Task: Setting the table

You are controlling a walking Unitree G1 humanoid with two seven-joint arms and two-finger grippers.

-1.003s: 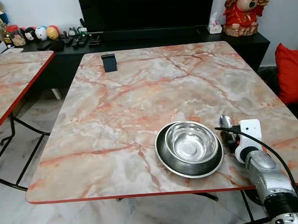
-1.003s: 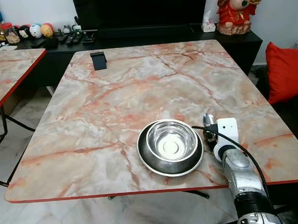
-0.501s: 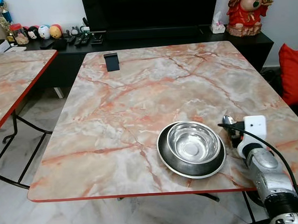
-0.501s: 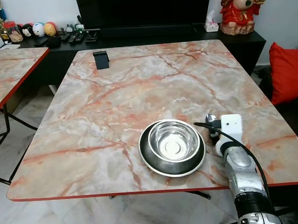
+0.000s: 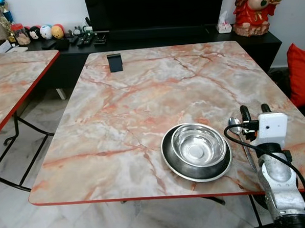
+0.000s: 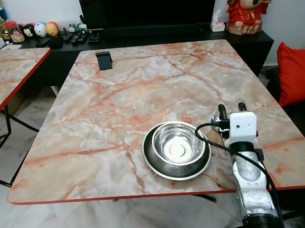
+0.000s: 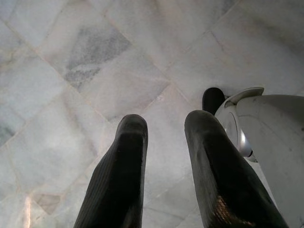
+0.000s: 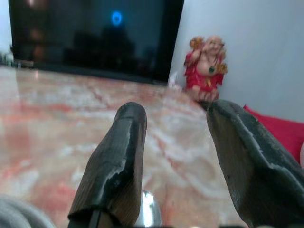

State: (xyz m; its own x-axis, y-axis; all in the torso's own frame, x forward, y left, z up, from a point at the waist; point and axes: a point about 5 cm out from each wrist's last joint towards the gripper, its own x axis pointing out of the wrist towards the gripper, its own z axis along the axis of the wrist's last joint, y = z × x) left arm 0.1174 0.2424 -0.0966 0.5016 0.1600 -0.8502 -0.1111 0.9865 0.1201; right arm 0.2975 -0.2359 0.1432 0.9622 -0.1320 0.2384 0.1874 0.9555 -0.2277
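I have the right gripper point(image 5: 255, 108) over the near right part of the table point(image 5: 141, 94), its two black fingers spread apart with nothing between them. Through the right wrist camera I see both fingers point(image 8: 116, 156) wide of each other, pointing across the marble top toward the dark screen point(image 8: 90, 33) and the red statue point(image 8: 206, 66) at the far end. The spoon point(image 5: 234, 124) lies on the table just under and beside the gripper, to the right of the plate; its bowl end shows just left of the wrist housing, and the handle runs back toward the near edge beside the arm. I think the fingers are clear of the spoon, but the housing hides part of it, so I can't be sure.

The bowl point(image 5: 197, 145) sits inside the dark plate point(image 5: 171, 161), both near the front edge of the table, right of centre. A small black stand point(image 5: 114, 62) is upright at the far left corner of the same table. A second marble table point(image 5: 8, 86) stands off to the left.

My left gripper point(image 7: 164, 142) hangs idle over the pale tiled floor point(image 7: 71, 71), fingers parted and empty, with a rounded white part of the robot just beside it.
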